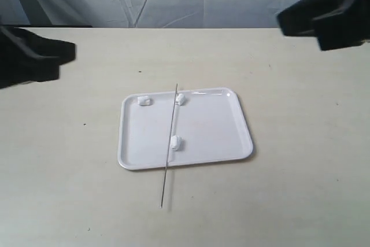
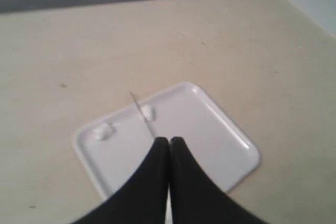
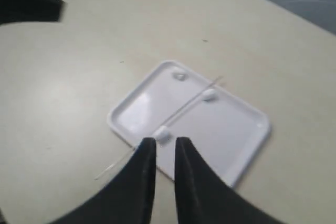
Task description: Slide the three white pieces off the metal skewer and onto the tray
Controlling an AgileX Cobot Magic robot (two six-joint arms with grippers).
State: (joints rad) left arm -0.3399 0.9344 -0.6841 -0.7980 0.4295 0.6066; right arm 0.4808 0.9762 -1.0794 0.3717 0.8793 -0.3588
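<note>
So the biggest thing here is a flat pale beige tabletop (image 1: pixel 289 189). A glossy white rectangular tray (image 1: pixel 219 131) with rounded corners and a low raised rim sits roughly in the middle of it.

Both black arms hang well back from the tray, one on each side. The left gripper (image 2: pixel 169 142) has its two dark fingers pressed together with nothing between them. The right gripper (image 3: pixel 165 141) has a narrow gap between its fingers, also with nothing in it.

A very thin, straight grey metal skewer (image 1: pixel 166 169), basically a wire, lies across the left half of the tray. It pokes just past the far rim and runs well past the near rim onto the tabletop.

Then the three small white soft-looking chunks, all on the tray. One (image 1: pixel 144 101) lies alone in the far left corner, apart from the skewer. The other two ( (image 1: pixel 180 99) near the far rim, (image 1: pixel 176 142) about mid-tray) sit right up against the skewer. Can't tell if they're threaded on it.
</note>
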